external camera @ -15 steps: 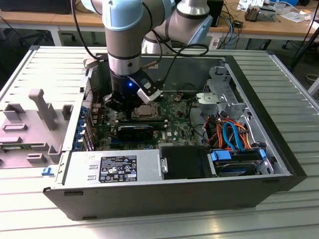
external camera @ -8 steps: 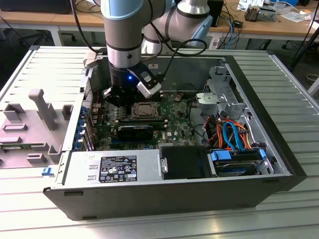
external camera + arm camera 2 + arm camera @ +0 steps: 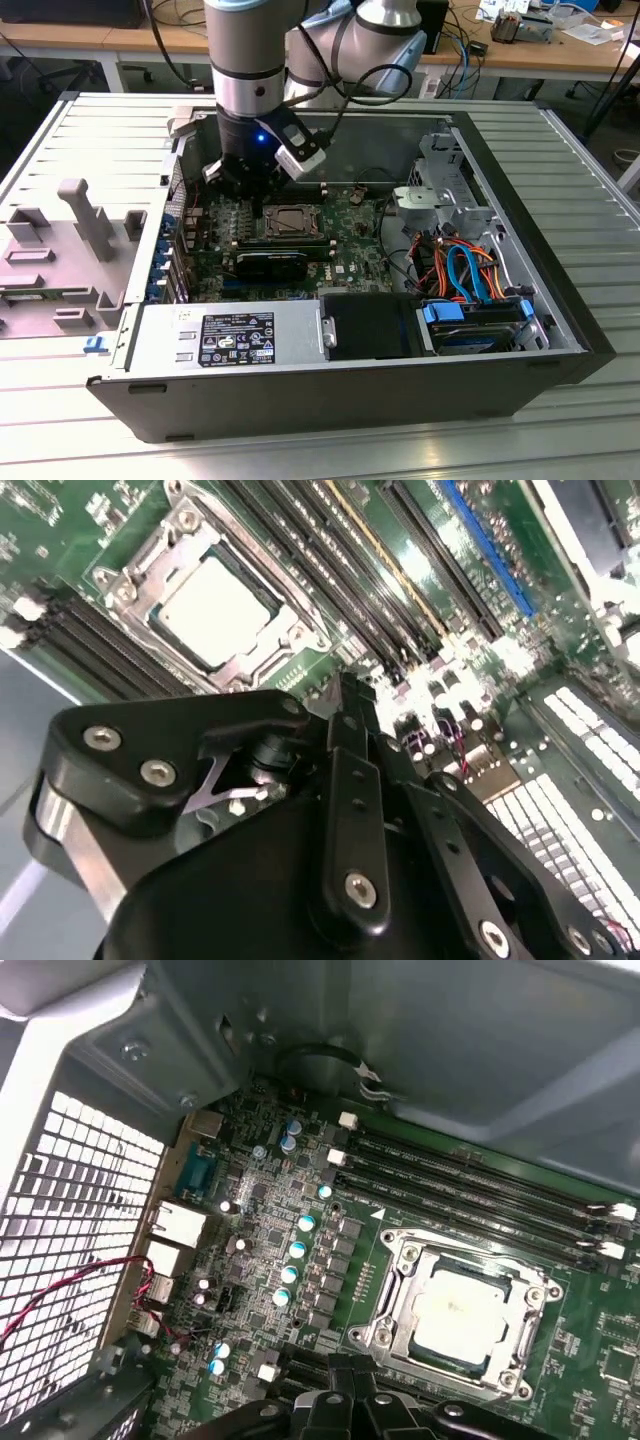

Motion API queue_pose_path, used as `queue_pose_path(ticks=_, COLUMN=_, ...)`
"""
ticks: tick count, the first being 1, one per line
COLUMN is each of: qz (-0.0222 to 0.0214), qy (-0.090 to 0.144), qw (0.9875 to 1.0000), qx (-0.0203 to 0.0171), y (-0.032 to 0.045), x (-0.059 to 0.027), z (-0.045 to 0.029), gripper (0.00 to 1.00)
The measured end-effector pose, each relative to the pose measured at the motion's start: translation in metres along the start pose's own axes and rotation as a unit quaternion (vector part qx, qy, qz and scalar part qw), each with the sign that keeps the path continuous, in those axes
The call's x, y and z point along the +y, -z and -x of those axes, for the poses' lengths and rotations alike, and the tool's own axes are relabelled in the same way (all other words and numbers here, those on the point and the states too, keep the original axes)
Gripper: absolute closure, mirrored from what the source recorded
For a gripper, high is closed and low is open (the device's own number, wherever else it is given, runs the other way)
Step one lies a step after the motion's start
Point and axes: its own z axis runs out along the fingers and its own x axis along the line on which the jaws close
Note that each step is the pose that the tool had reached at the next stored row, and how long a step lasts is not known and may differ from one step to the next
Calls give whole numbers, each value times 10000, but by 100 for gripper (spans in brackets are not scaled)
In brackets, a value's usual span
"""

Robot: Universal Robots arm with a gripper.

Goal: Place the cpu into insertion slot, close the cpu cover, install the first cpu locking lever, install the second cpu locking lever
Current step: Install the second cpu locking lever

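Open computer case [image 3: 560,300] | cpu [image 3: 462,1312] seated in insertion slot [image 3: 395,1290], apparently covered | jaws just beside, state unclear

- Gripper [image 3: 247,192] hangs over the green board at centre frame.
- Insertion slot [image 3: 291,222], cpu cover [image 3: 306,226] down, lies just right of it.

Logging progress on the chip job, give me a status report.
Gripper low over the board, holding nothing. Chip seated in socket, cover down over it. Nothing in the way.
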Motion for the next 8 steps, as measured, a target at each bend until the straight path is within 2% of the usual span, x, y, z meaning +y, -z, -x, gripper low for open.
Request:
queue_pose_path(ticks=1, qz=8, qy=-1, qw=10000, qx=26, y=2, x=-10, z=26, gripper=89)
queue_pose_path(ticks=4, qz=53, qy=-2, qw=9999, qx=146, y=4, x=-53, z=141, gripper=89)
queue_pose_path(ticks=5, qz=63, qy=-4, qw=9998, qx=175, y=5, x=-63, z=170, gripper=89)
queue_pose_path(ticks=6, qz=74, qy=-3, qw=9998, qx=200, y=7, x=-74, z=204, gripper=89)
queue_pose_path(ticks=8, qz=80, qy=-3, qw=9997, qx=216, y=27, x=-85, z=236, gripper=89)
